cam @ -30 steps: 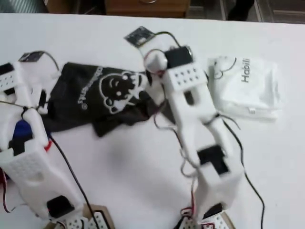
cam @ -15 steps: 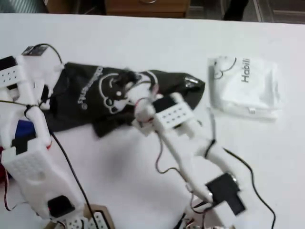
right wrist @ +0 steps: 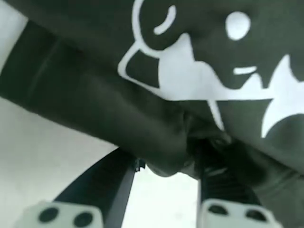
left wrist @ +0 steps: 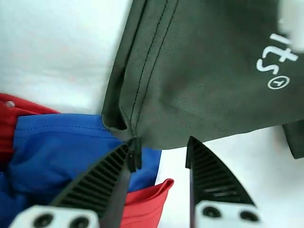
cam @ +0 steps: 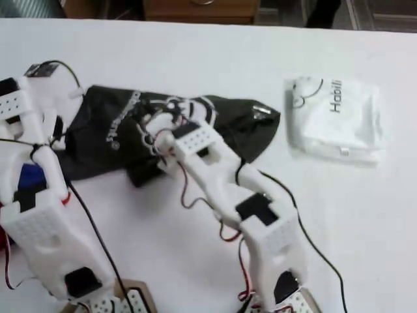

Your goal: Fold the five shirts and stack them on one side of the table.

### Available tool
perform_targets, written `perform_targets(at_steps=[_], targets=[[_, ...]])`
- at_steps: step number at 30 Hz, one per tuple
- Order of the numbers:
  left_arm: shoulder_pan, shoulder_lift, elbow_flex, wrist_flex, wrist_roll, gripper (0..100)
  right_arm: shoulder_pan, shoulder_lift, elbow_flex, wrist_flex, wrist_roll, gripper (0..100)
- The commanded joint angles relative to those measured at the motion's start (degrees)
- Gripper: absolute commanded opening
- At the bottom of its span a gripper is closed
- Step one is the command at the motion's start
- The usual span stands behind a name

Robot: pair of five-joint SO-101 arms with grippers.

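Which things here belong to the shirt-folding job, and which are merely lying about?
Belonging to the job:
black shirt, spread on the table
folded white shirt
blue garment and red garment beside the black shirt's hem
left gripper
right gripper, on the black shirt's print

Merely there:
wooden cabinet beyond the table

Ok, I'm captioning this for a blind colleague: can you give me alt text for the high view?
A black shirt with a white cartoon print lies crumpled on a white table, the right gripper over the print, the left arm at its edge; a folded white shirt lies apart.
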Motion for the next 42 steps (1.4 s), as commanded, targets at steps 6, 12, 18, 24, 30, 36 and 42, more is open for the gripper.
perform_targets(at_steps=[6,12,18,24,30,36,42], targets=[[-0.3,-0.6,-2.2,0.6,0.4,18,4.4,-1.2,-8.2,6.3,0.0,2.2],[-0.5,-0.6,-2.1,1.3,0.4,18,8.2,-11.6,-7.8,12.4,0.2,2.2],[-0.2,-0.9,-2.5,1.8,0.4,18,9.5,-26.2,-7.7,21.9,0.3,2.2],[0.5,-1.0,-2.6,4.0,0.4,18,9.7,-38.1,2.0,31.4,9.3,2.2],[0.4,-1.0,-2.6,4.6,0.4,18,12.4,-55.0,22.4,24.6,17.7,2.2],[0.5,-1.0,-2.6,4.4,0.5,18,16.6,-56.9,37.5,5.7,17.8,2.9],[0.6,-0.9,-2.5,3.3,0.5,18,19.5,-48.7,39.6,3.6,15.9,24.3]])
